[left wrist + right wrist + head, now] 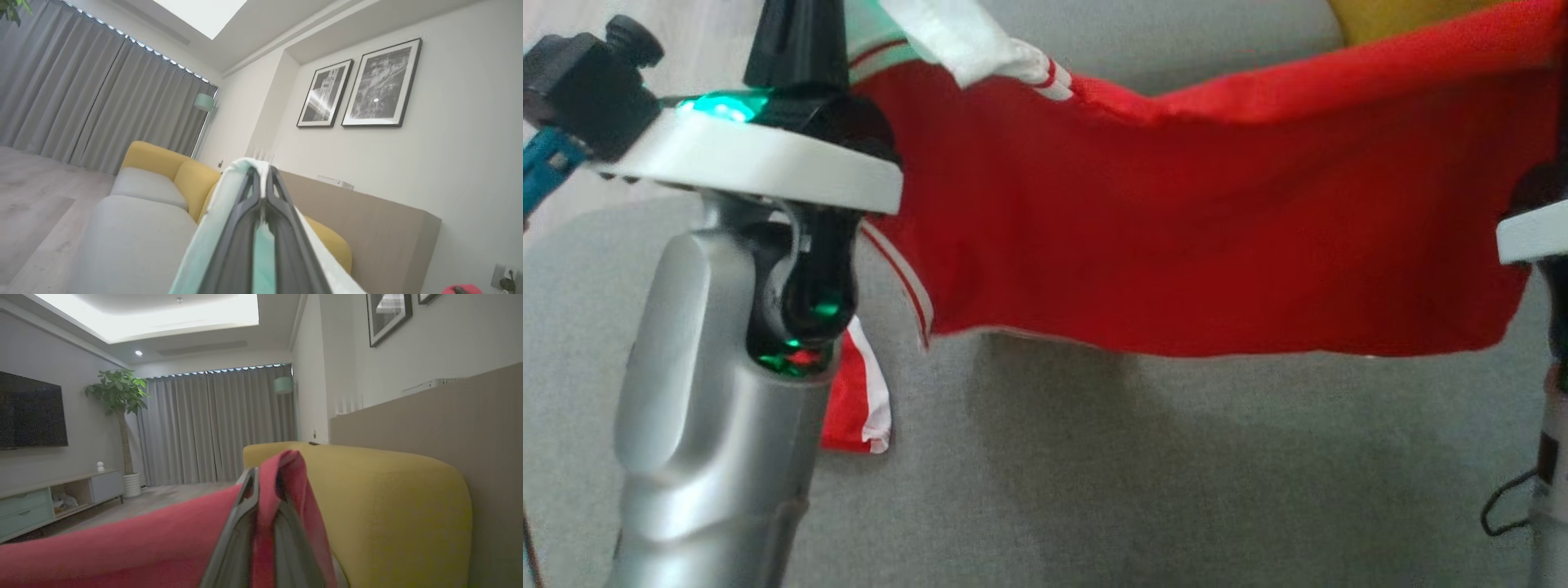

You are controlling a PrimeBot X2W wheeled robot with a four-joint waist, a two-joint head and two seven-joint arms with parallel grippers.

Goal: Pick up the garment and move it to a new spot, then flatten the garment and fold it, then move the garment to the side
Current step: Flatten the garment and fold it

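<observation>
Garment [1192, 229], red with white striped trim, hangs stretched like a banner in the head view. It is off the grey sofa seat [1176, 474], which carries its shadow. The silver left arm [711, 425] rises at the left end of the cloth. An edge of the right arm [1543, 233] shows at the right end.

In the left wrist view, the left gripper [261, 173] is closed, its two dark fingers pinching pale white-green cloth of the garment that drapes down both sides. Beyond it are grey curtains [102, 102] and two framed pictures [359, 90] on the wall.

In the right wrist view, the right gripper [267, 477] is clamped on a fold of the red fabric, which trails away to the left. A yellow backrest [388, 498] stands just behind. A plant [118, 392] and a television [30, 410] are far across the room.
</observation>
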